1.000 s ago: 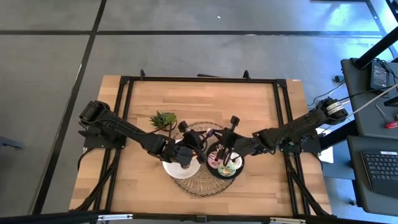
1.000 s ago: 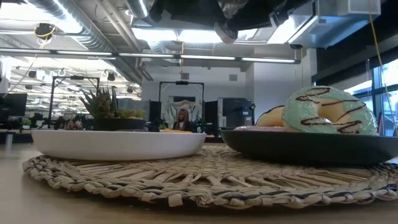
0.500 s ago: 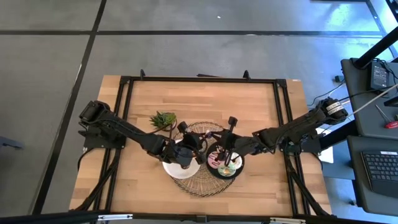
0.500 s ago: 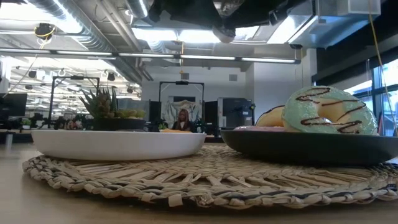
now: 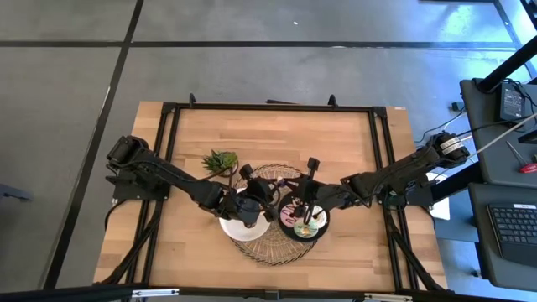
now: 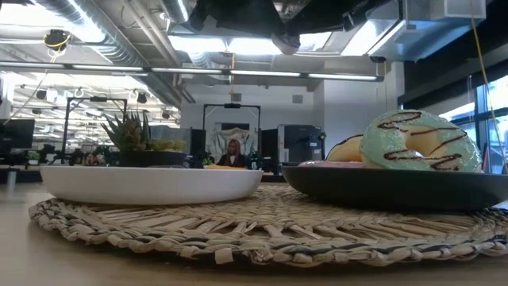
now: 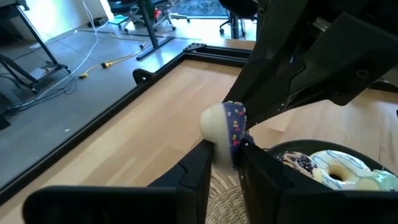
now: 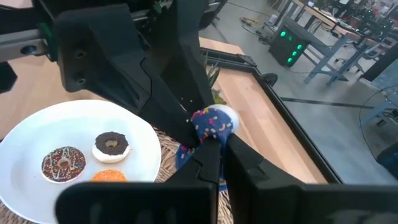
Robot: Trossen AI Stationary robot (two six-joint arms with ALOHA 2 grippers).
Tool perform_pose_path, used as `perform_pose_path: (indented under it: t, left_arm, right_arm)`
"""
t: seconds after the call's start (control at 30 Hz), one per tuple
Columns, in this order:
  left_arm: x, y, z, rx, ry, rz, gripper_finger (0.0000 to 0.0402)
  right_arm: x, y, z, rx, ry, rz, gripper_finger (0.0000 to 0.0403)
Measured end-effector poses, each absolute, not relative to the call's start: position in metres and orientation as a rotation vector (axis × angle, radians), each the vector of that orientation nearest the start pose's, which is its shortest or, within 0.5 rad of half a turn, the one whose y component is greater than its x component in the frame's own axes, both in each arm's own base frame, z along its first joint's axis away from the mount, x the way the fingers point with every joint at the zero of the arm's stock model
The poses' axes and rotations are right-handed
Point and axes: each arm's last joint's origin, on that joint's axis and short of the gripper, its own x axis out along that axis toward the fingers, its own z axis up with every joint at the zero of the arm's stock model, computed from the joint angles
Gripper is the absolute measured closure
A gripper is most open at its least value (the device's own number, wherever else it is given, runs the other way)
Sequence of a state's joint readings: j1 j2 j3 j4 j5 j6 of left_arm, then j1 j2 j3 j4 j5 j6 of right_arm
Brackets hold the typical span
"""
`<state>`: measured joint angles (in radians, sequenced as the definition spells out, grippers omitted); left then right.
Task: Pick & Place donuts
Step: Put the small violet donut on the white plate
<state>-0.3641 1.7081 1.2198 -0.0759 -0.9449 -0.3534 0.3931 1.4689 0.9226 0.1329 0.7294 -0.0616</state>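
A small cream donut with purple sprinkled icing is held in the air above the woven mat, between the white plate and the black plate. My left gripper and my right gripper are both shut on it and meet from opposite sides. The white plate holds a chocolate donut, a brown sprinkled one and an orange one. The black plate holds a green drizzled donut and others. My left gripper pinches the purple donut's rim between its two fingers, coming from the table's left. The donut stands on edge above the fingertips, clear of the mat. My right gripper pinches the same donut's rim between its two fingers, coming from the table's right. The donut stands on edge, lifted clear.
A small green potted plant stands just beyond the mat on the left. The two arms cross the table's middle and meet over the mat. Bare wood lies toward the far edge and at both near corners.
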Motion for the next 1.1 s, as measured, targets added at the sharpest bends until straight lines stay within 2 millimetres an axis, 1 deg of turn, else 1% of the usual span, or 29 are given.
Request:
perform_pose_path:
  t: [0.17, 0.5, 0.63, 0.77, 0.9, 1.0, 1.1]
  left_arm:
    - [0.356, -0.111, 0.257, 0.024, 0.360, 0.610, 0.0329]
    - [0.356, -0.111, 0.257, 0.054, 0.373, 0.597, 0.0392]
    - [0.356, -0.111, 0.257, 0.054, 0.374, 0.594, 0.0393]
    - [0.356, -0.111, 0.257, 0.055, 0.379, 0.590, 0.0391]
    - [0.354, -0.111, 0.256, 0.058, 0.404, 0.574, 0.0396]
    - [0.348, -0.110, 0.260, 0.046, 0.429, 0.568, 0.0395]
    - [0.336, -0.110, 0.262, 0.026, 0.476, 0.580, 0.0395]
  right_arm:
    - [0.299, 0.103, 0.254, -0.295, 0.365, -0.315, 0.0389]
    - [0.299, 0.103, 0.254, -0.304, 0.367, -0.315, 0.0388]
    - [0.298, 0.103, 0.254, -0.308, 0.373, -0.314, 0.0376]
    - [0.298, 0.103, 0.253, -0.319, 0.388, -0.314, 0.0342]
    - [0.296, 0.102, 0.255, -0.320, 0.392, -0.318, 0.0283]
    - [0.291, 0.103, 0.262, -0.323, 0.366, -0.361, 0.0240]
    - [0.281, 0.107, 0.273, -0.344, 0.339, -0.386, 0.0210]
